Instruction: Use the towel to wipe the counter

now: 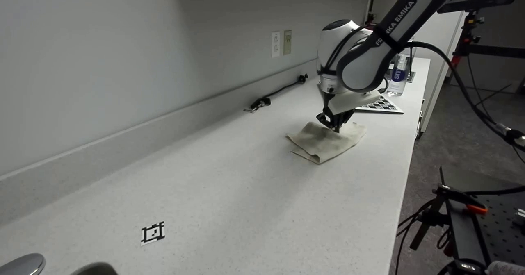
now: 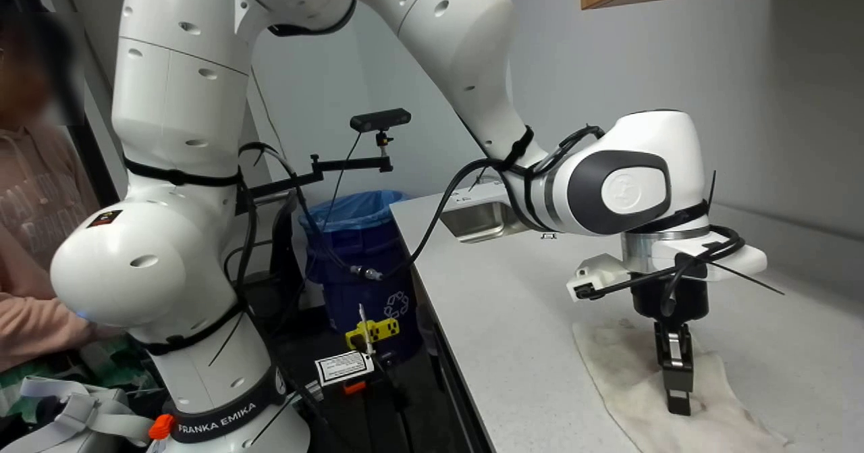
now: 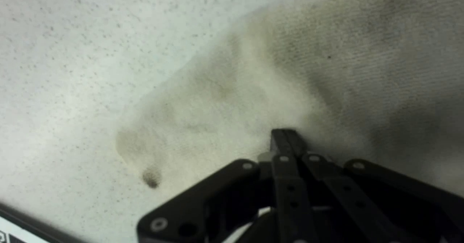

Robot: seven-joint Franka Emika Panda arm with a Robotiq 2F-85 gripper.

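Towel [image 1: 326, 146] lies on the counter [image 1: 229, 193], right of centre in an exterior view; the gripper [image 3: 289, 138] rests on it, jaws pressed together with no cloth visible between. Wiping looks in hand; next calls for a low, steady drag under pressure. "FRANKA EMIKA" reads on the arm base [image 2: 226, 416], lower left; print on the bottle [image 1: 398, 76], upper right, isn't wholly legible.

1 towel [image 1: 324, 146] on cntr [image 1: 246, 185], under gripper [image 3: 287, 136].

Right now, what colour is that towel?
The towel is beige with darker patches, clearest in the wrist view.
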